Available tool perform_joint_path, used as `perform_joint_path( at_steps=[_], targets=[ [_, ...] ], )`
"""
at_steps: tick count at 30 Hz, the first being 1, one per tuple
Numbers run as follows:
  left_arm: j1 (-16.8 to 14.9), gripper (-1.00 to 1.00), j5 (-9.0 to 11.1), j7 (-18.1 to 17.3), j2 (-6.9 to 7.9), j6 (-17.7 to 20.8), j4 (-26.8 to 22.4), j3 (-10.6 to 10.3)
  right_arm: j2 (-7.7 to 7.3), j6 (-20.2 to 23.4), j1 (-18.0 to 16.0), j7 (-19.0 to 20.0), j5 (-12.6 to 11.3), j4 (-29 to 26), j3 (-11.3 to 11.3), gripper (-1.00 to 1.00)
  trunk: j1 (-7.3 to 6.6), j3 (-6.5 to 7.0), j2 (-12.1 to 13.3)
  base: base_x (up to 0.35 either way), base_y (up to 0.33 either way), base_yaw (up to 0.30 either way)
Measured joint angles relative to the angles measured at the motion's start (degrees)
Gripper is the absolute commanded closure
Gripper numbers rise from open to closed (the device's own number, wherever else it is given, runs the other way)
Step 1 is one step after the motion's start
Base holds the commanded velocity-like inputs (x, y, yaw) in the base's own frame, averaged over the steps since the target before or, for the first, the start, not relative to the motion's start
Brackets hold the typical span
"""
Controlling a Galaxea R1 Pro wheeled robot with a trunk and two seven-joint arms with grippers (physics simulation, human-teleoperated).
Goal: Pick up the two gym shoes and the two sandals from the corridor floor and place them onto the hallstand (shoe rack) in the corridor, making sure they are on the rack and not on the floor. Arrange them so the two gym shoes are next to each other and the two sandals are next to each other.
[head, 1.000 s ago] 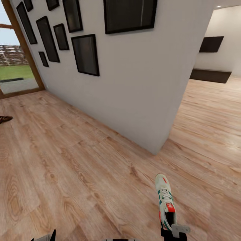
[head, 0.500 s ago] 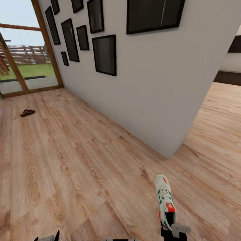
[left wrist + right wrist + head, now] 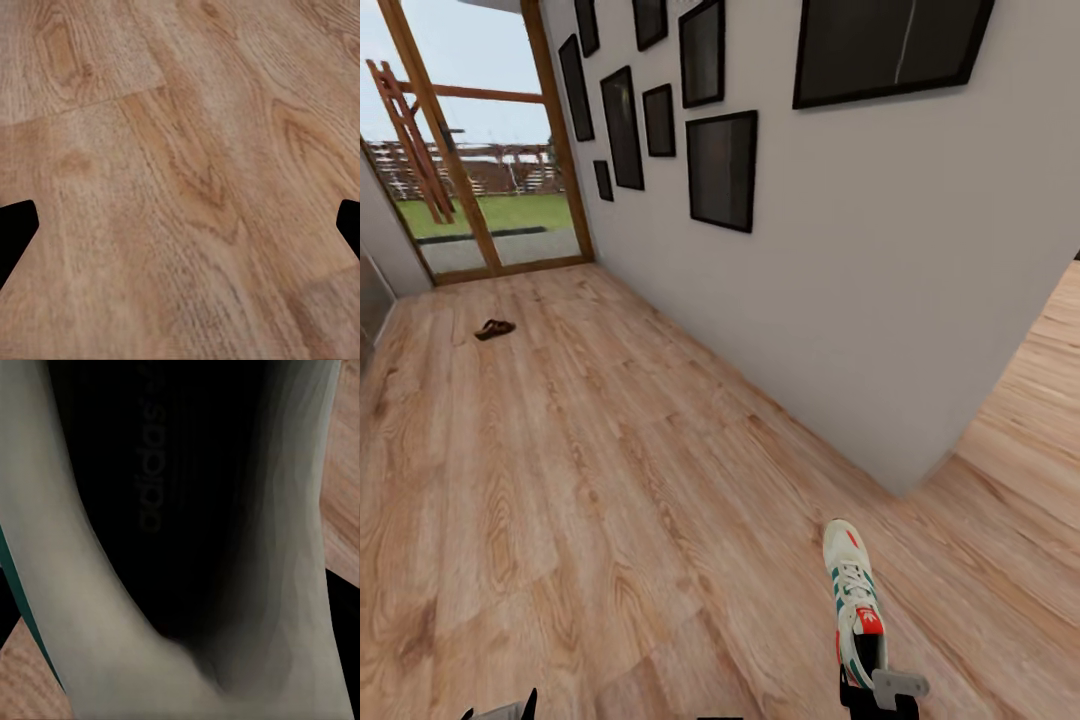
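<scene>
Between the right fingers [image 3: 870,690]: one gym shoe [image 3: 853,598], gripped at the heel, toe pointing away, "adidas" faintly readable on its dark insole [image 3: 150,472]. Left fingers [image 3: 22,232] spread wide over bare corridor floor [image 3: 187,172], holding nothing. Far beyond, near the glass door [image 3: 470,170], one sandal [image 3: 493,328] on the planks.

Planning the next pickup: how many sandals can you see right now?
1. A single brown sandal lies on the corridor floor far down the hall, near the glass door. The other one may be out of frame.
</scene>
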Motion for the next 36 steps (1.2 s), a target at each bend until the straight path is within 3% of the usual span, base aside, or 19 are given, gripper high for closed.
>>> perform_joint_path(
  at_steps=[15, 36],
  targets=[
    [0.0, -1.00, 0.1, 0.0, 0.00, 0.0, 0.0, 0.0, 0.00, 0.0, 0.0, 0.0, 0.0, 0.0, 0.0, 1.00, -0.01, 0.89, 0.0, 0.313, 0.076, 0.217],
    [0.0, -1.00, 0.3, 0.1, 0.00, 0.0, 0.0, 0.2, 0.00, 0.0, 0.0, 0.1, 0.0, 0.0, 0.0, 1.00, 0.00, 2.15, 0.0, 0.289, 0.185, 0.215]
  ],
)
